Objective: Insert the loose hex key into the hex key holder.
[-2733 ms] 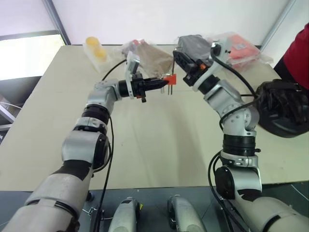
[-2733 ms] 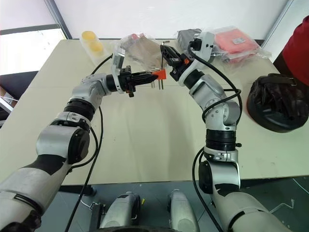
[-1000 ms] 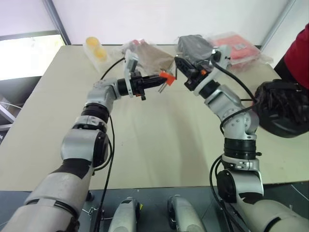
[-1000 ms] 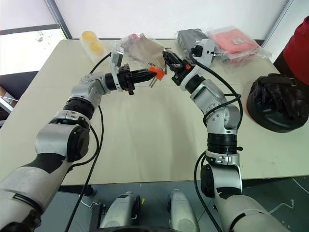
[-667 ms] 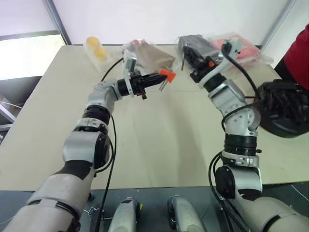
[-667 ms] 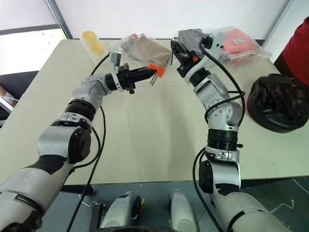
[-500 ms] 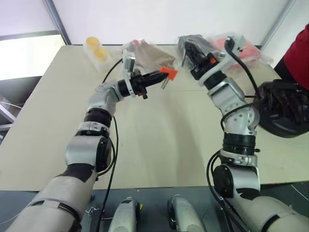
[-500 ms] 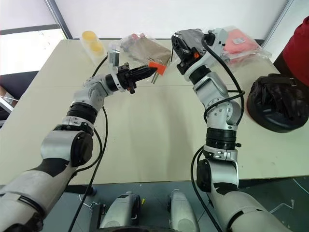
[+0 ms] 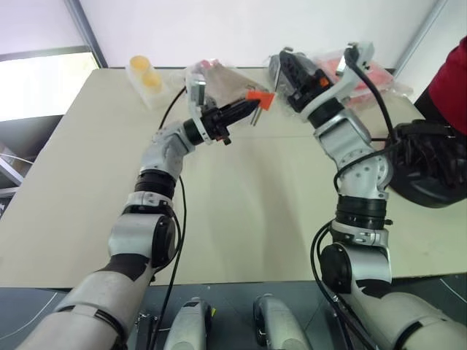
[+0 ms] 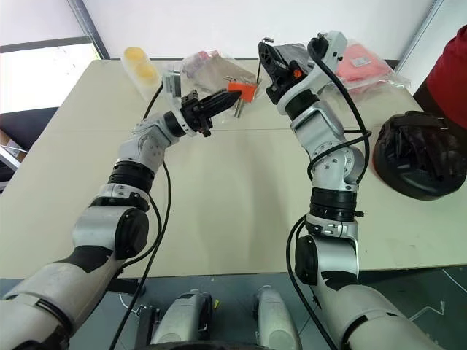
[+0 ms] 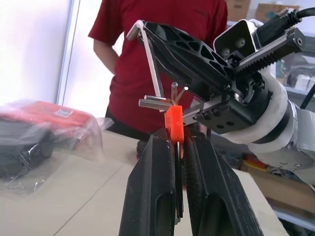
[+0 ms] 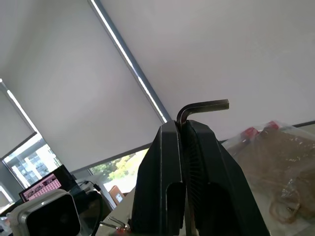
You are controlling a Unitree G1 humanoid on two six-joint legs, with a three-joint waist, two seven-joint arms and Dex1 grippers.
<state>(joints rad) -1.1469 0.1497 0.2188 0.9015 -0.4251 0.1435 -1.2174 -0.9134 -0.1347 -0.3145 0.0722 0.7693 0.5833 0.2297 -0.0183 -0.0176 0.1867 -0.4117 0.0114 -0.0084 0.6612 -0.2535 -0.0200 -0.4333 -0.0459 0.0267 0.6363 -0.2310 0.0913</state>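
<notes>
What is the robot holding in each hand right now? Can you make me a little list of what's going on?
left end effector: shut on the hex key holder, held up above the table
right end effector: shut on the loose hex key, bent end sticking out past the fingertips
key and holder: close together in the air, key not yet in the holder
on the table behind: yellow cups, red packet in clear plastic
to the right: black bag, person in a red shirt

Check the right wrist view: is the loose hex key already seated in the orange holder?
No: the loose hex key is clamped in the right gripper, its bent end free in the air.
</notes>
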